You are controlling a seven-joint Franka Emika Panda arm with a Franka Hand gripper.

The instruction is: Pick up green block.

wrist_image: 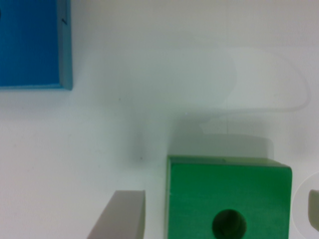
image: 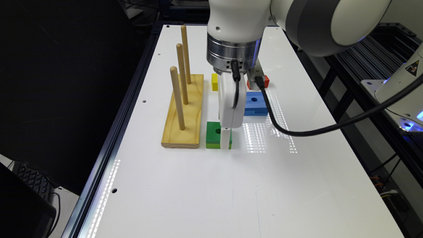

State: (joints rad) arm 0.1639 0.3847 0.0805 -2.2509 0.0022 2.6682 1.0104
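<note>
1. One green block (wrist_image: 228,199) sits flat on the white table (image: 205,185), just beside the wooden peg base (image: 183,112).
2. Gripper (image: 225,140) is down around it — jaws apart, nothing clamped.
3. Closing and lifting are left — blue block (image: 255,103) sits behind.

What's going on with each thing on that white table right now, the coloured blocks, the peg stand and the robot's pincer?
green block: flat on the table, between the pincer's fingers, not lifted.
pincer: open, down at table level, one finger on each side of the green block.
blue block: flat on the table, untouched.
yellow block: on the table beside the peg stand.
red block: mostly hidden behind the arm.
peg stand: three upright pegs, all bare.
</note>
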